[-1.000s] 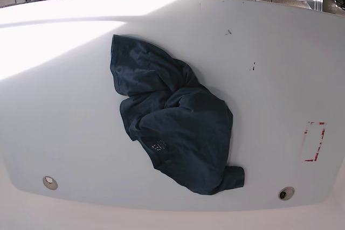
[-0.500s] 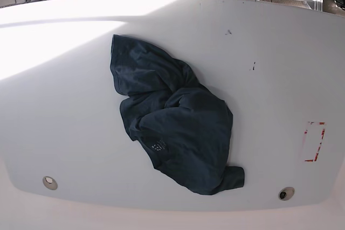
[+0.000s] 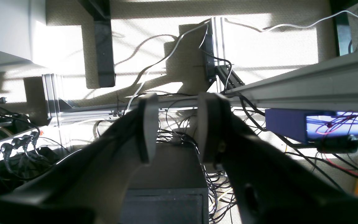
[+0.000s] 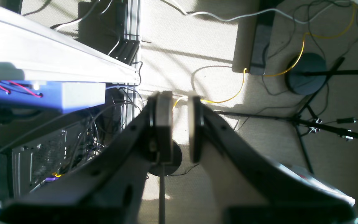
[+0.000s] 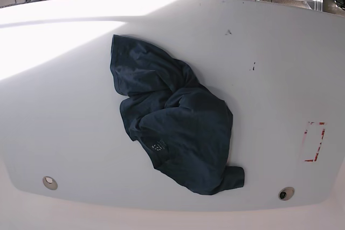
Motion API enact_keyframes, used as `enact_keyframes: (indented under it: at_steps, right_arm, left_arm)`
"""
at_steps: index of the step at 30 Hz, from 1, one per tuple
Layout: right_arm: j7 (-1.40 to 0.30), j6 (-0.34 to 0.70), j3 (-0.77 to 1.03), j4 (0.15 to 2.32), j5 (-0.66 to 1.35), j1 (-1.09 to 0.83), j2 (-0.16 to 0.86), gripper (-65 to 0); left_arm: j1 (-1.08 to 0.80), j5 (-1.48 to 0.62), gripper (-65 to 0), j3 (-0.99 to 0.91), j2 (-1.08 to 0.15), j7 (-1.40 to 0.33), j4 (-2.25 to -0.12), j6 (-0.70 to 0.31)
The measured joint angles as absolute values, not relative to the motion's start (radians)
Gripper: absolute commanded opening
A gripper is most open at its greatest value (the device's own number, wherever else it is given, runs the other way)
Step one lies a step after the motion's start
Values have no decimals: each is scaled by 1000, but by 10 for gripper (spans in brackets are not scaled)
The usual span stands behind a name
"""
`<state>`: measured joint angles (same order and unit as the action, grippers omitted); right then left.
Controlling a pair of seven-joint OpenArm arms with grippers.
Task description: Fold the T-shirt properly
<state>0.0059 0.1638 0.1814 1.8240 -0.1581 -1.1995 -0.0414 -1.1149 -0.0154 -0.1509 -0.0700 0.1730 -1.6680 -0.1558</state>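
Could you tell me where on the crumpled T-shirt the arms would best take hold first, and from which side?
Probably the flatter end of the T-shirt toward the table's far side, near. There the cloth lies thin with a clear edge, unlike the bunched middle. Coming from above, jaws across that edge, looks safest; the small near-side lobe offers a second hold.
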Motion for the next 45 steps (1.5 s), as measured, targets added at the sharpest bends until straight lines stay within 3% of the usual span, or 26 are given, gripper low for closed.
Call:
enact_keyframes:
  at_steps: [19, 45]
  right_arm:
    - [4, 164, 197, 1960, -157, -1193, -48, -574]
    - [18, 167, 188, 1946, -153, -1061, -47, -570]
  left_arm:
    - [-1156, -2, -461, -188, -78, 181, -1829, -156]
    - [-1060, -1, -463, -189, -76, 177, -1878, -157]
